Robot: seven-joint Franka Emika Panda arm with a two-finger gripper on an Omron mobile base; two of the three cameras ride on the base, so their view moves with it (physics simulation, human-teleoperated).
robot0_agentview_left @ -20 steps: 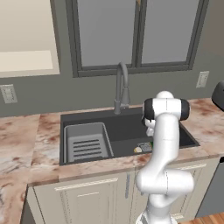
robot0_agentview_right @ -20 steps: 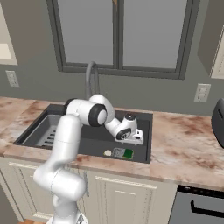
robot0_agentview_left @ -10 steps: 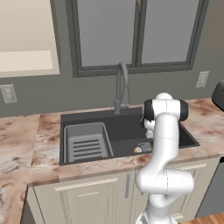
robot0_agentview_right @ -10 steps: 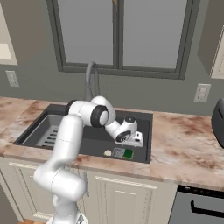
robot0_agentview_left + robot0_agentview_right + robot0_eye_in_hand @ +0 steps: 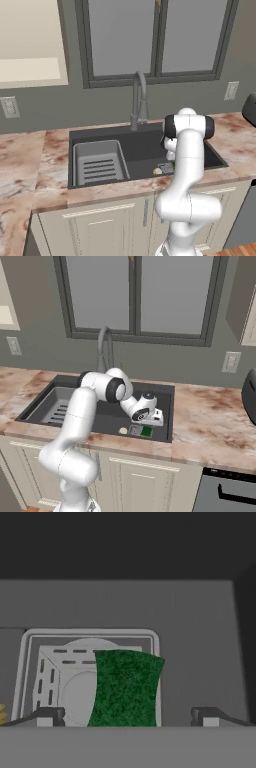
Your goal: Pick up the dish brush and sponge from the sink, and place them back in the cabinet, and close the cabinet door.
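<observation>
Jaws (image 5: 127,714): in my hand view I see both dark tips standing wide apart, released, nothing between them; in the right base view the hand (image 5: 147,412) hangs low inside the basin.
Sponge (image 5: 126,688): dark green block just beyond the tips, lying across the square drain strainer (image 5: 65,682); its near edge is cut off at the bottom of my hand view. From the right base it is a small green patch (image 5: 146,431) near the front wall.
Dish brush (image 5: 123,430): I make out only a small pale round end beside the sponge; the rest is too small to tell. In the left base view the arm hides most of that corner.
Sink (image 5: 145,145): charcoal basin in the marble worktop (image 5: 25,165), ribbed drainer tray (image 5: 100,162) at its left.
Faucet (image 5: 139,100): grey arch behind the basin.
Cabinet (image 5: 30,45): pale interior at upper left, cut off by the frame.
</observation>
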